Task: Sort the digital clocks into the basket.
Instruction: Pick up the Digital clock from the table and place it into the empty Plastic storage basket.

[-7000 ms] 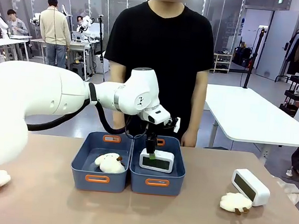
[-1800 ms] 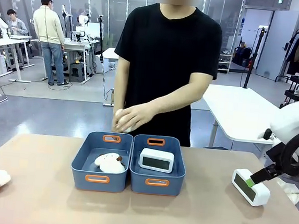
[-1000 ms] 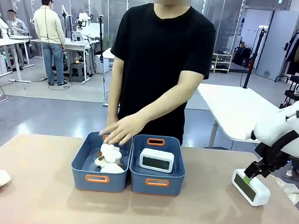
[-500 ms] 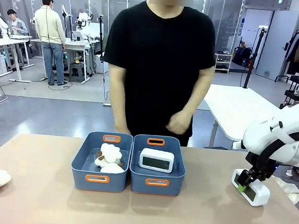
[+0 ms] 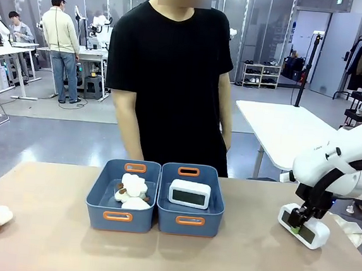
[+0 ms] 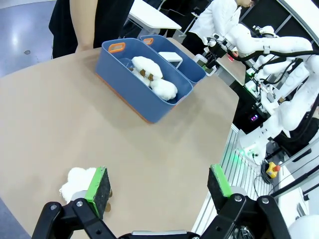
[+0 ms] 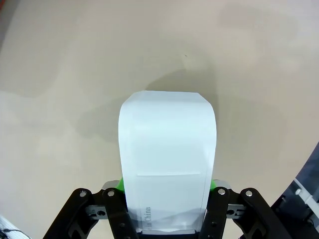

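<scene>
The clock (image 7: 168,159) is smooth white plastic with a faint sheen. The basket (image 5: 189,220) is matt blue plastic. The table (image 7: 75,59) looks matt, smooth tan laminate.

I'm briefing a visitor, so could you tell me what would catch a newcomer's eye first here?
Probably the right gripper clamped on a white digital clock at the table's right side. Next, the two blue baskets mid-table: the right basket holds another clock, the left one lumpy white-and-brown soft objects.
</scene>
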